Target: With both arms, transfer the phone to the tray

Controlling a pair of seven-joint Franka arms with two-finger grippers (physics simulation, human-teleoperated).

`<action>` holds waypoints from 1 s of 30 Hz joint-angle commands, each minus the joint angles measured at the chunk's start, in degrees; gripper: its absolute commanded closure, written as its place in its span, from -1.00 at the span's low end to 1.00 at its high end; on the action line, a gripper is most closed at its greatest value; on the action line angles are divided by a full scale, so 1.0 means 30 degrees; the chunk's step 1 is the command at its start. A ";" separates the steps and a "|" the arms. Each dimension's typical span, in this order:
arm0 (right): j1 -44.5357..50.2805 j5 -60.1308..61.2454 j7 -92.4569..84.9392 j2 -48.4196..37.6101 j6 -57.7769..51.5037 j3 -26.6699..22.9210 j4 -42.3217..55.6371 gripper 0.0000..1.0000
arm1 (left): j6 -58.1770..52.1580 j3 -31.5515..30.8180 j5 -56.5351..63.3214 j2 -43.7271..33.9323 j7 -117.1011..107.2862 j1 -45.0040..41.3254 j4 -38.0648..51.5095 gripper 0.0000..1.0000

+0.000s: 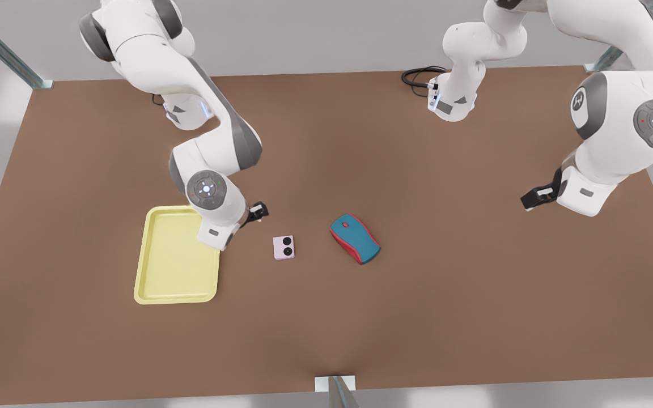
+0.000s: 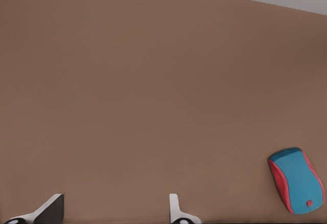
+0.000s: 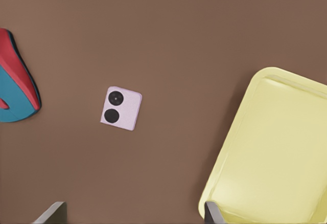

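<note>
The pale pink phone (image 1: 284,247) (image 3: 121,108) lies flat on the brown table with its two black lenses up. It sits between the yellow tray (image 1: 173,272) (image 3: 276,147) and the teal-and-red mouse (image 1: 355,238) (image 3: 15,91). My right gripper (image 1: 257,212) (image 3: 130,216) hangs open by the tray's back right corner, a little short of the phone, holding nothing. At the front view's right my left gripper (image 1: 532,199) (image 2: 112,215) stands open over bare table. It is far from the phone, and the mouse (image 2: 296,180) lies off to its side.
A black cable (image 1: 420,76) coils near the base of the arm at the front view's back right. Metal frame posts (image 1: 3,51) stand at the table's corners. Brown table (image 1: 445,317) stretches in front of the phone and mouse.
</note>
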 commanded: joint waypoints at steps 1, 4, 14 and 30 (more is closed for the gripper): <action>0.0460 0.0083 0.9771 0.1267 0.4167 0.0026 0.0400 -1.00 | -0.0426 0.0001 0.0092 0.1017 0.6430 0.0029 0.0658 -1.00; 0.1046 0.0054 1.1677 0.2527 0.6865 0.0055 0.0166 -1.00 | -0.0455 0.0147 0.0033 0.1076 0.7573 0.0029 0.0659 -1.00; 0.1720 -0.0298 1.4459 0.3818 1.1111 0.0026 -0.2967 -1.00 | -0.0397 0.0177 -0.0084 0.1428 0.7544 0.0029 0.0659 -1.00; 0.1925 -0.1352 1.4402 0.4344 1.3896 0.0026 -0.5488 -1.00 | -0.0397 0.0206 -0.0084 0.1809 0.7309 0.0029 0.0659 -1.00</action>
